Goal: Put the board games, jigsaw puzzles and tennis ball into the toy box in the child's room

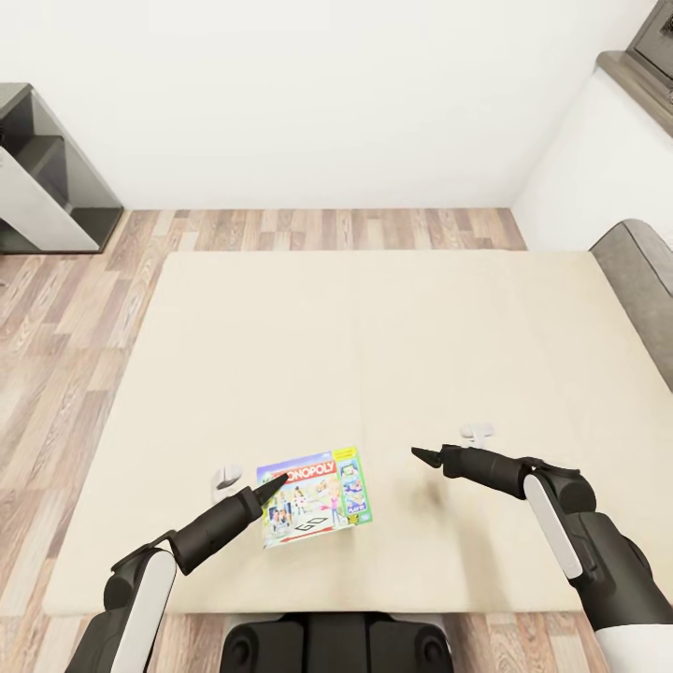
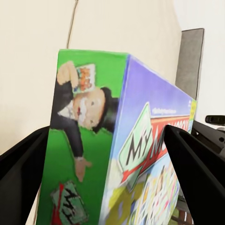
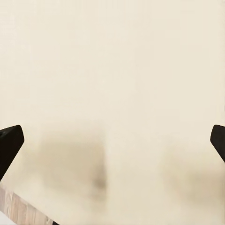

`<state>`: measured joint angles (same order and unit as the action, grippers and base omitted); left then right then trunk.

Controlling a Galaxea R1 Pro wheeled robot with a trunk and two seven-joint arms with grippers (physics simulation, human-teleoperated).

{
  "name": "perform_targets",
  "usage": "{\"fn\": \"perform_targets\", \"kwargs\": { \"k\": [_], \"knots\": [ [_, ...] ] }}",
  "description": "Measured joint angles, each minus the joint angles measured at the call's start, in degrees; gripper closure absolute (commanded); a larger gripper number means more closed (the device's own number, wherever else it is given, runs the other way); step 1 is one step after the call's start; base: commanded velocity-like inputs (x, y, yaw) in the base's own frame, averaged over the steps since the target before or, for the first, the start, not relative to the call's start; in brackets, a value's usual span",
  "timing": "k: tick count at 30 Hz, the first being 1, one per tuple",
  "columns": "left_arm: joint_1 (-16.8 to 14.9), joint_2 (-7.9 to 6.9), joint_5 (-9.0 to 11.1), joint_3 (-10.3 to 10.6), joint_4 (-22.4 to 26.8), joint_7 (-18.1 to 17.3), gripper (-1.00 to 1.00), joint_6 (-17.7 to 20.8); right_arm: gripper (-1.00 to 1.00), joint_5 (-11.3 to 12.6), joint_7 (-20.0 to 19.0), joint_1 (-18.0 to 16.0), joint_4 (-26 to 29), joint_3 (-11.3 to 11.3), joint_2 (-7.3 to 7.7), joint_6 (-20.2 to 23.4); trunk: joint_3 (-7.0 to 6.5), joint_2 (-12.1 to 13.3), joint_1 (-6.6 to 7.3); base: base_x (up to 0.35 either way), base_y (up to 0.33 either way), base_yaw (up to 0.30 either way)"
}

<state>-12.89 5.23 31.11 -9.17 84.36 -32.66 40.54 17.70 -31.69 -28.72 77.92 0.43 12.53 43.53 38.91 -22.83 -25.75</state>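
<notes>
Left black two-fingered gripper (image 1: 273, 483) spread wide around the thin, flat, colourful Monopoly game box (image 1: 316, 496), one dark finger (image 2: 23, 164) on each side of its green edge in the left wrist view. Box held up above the front part of the wide beige mattress (image 1: 374, 327). Right black gripper (image 1: 425, 455) hovering beside it over bare mattress, fingertips (image 3: 9, 140) far apart, holding nothing. Beyond the bed, wood-plank floor (image 1: 65, 308), plain white wall (image 1: 327, 93), dark grey shelving unit (image 1: 47, 178) at far left, grey headboard (image 1: 645, 280) at right.
</notes>
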Motion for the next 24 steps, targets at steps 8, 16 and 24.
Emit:
{"fn": "perform_targets", "kwargs": {
  "k": [8, 16, 24],
  "knots": [
    [0.00, -0.01, -0.05, -0.01, 0.00, 0.16, 1.00, -0.02, -1.00, 0.00, 0.00, 0.01, 0.00, 0.02, 0.00, 0.00, -0.76, 0.00, 0.00, 0.000, 0.000, 0.000],
    [0.00, -0.01, -0.04, -0.01, 0.00, 0.22, 1.00, -0.02, -1.00, -0.01, 0.00, 0.01, 0.00, 0.03, 0.00, 0.00, -1.51, 0.00, 0.00, 0.000, 0.000, 0.000],
    [0.00, -0.01, -0.05, -0.01, 0.00, 0.18, 1.00, -0.03, -1.00, 0.00, 0.00, 0.01, 0.00, 0.06, 0.00, 0.00, -2.27, 0.00, 0.00, 0.000, 0.000, 0.000]
  ]
}}
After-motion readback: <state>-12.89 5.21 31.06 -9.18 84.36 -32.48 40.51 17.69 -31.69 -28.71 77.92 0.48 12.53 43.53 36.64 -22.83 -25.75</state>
